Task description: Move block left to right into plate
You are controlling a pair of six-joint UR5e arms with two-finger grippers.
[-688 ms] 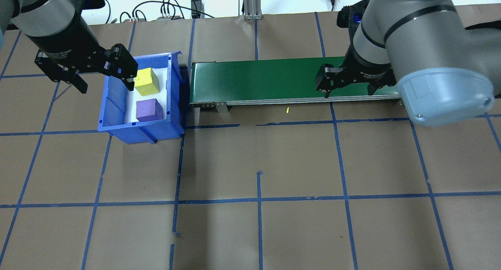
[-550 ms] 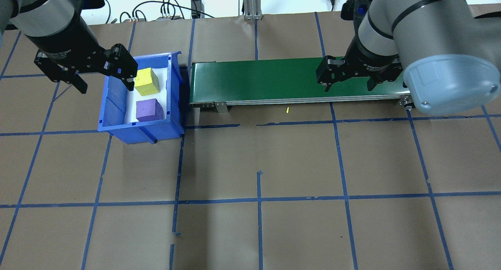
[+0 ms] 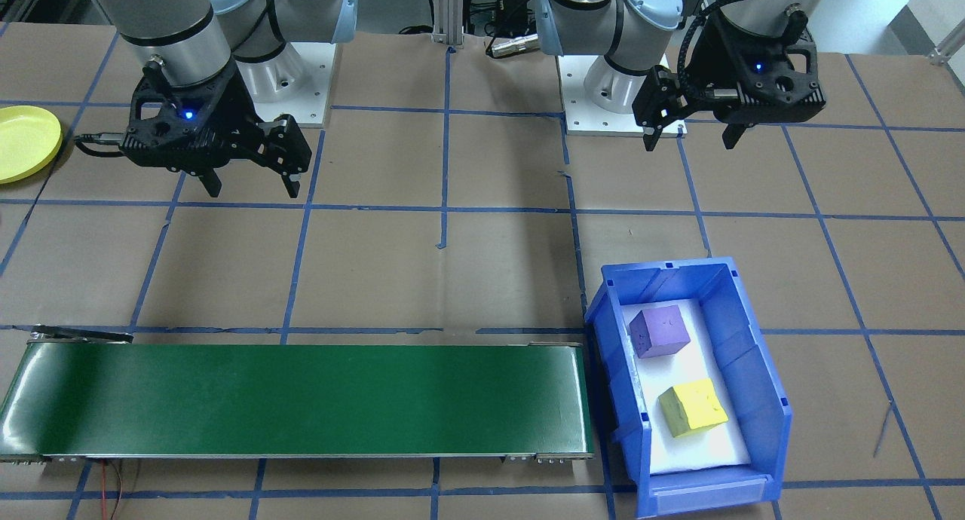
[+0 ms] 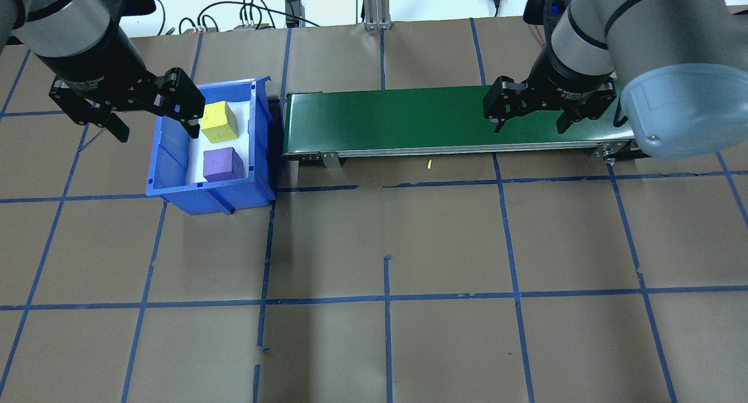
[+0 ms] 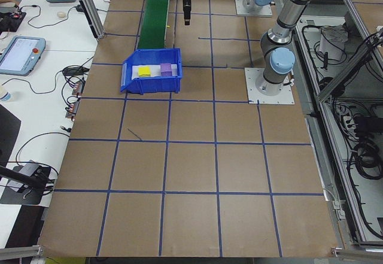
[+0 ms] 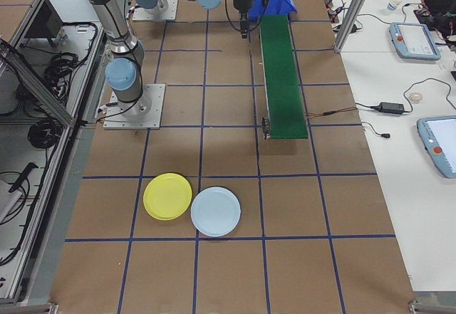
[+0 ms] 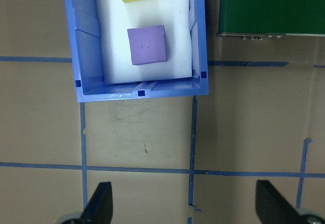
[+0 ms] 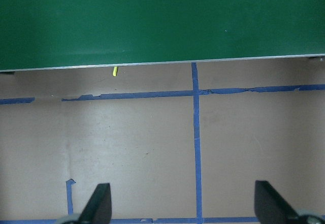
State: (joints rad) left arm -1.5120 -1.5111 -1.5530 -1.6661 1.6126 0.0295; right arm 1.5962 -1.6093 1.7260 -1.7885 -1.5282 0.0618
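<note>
Two blocks lie in a blue bin [image 4: 207, 200] on my left: a yellow block [image 4: 218, 121] and a purple block [image 4: 222, 163]. My left gripper [image 4: 156, 131] hovers open and empty over the table on the near side of the bin. In its wrist view the purple block [image 7: 147, 44] sits ahead of the fingers. The yellow plate [image 6: 167, 196] rests on the table far to my right, also seen at the front view's left edge as the plate [image 3: 22, 143]. My right gripper [image 4: 530, 124] hangs open and empty at the right end of the green conveyor belt [image 4: 397, 118].
The conveyor runs from beside the bin towards the right. A light blue plate [image 6: 215, 211] lies next to the yellow one. A small yellow scrap [image 4: 428, 164] lies on the brown paper in front of the belt. Cables run along the table's far edge.
My right arm has shifted to the right and slightly back along the conveyor. The left gripper and both blocks stay where they were.
</note>
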